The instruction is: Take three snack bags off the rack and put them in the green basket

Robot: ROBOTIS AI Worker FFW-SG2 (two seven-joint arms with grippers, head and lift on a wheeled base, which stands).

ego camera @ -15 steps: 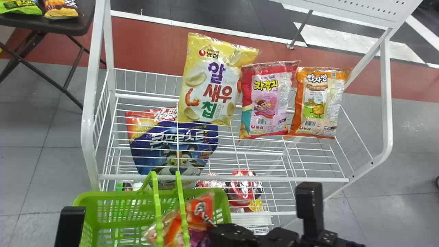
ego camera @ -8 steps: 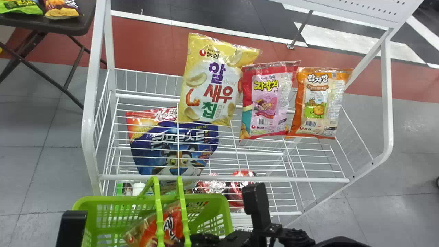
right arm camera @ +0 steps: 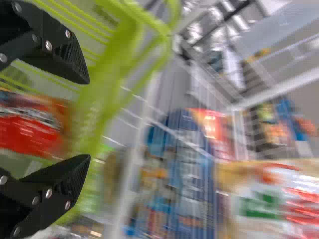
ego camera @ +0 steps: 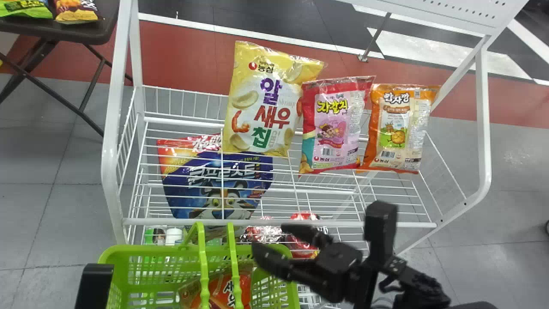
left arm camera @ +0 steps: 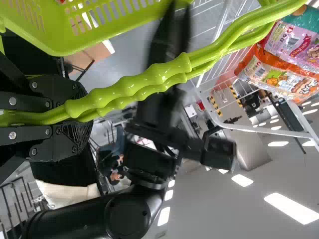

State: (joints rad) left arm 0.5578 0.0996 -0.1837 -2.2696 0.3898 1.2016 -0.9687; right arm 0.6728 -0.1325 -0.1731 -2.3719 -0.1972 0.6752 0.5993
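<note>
Beyond the green basket's right rim, my right gripper point(ego camera: 272, 238) stands open and empty; in the right wrist view its fingers are spread point(right arm camera: 89, 119). An orange-red snack bag point(ego camera: 241, 286) lies in the green basket point(ego camera: 148, 249), partly behind the handles. My left gripper's black wrist part point(ego camera: 95, 285) shows beside the basket's left side; in the left wrist view the left gripper point(left arm camera: 82, 105) is shut on the basket handles point(left arm camera: 134, 87). On the white rack point(ego camera: 180, 222) a yellow bag point(ego camera: 263, 103), a pink-red bag point(ego camera: 332, 124) and an orange bag point(ego camera: 399, 126) stand side by side.
A blue cereal bag point(ego camera: 218, 184) and red packages point(ego camera: 302, 240) sit lower in the rack. White side posts point(ego camera: 111, 163) frame it. At the far left, a dark table point(ego camera: 55, 33) holds more snack bags.
My right gripper has let go of the orange-red bag, which now lies in the basket, and has drawn away to the right. The basket has shifted slightly right.
</note>
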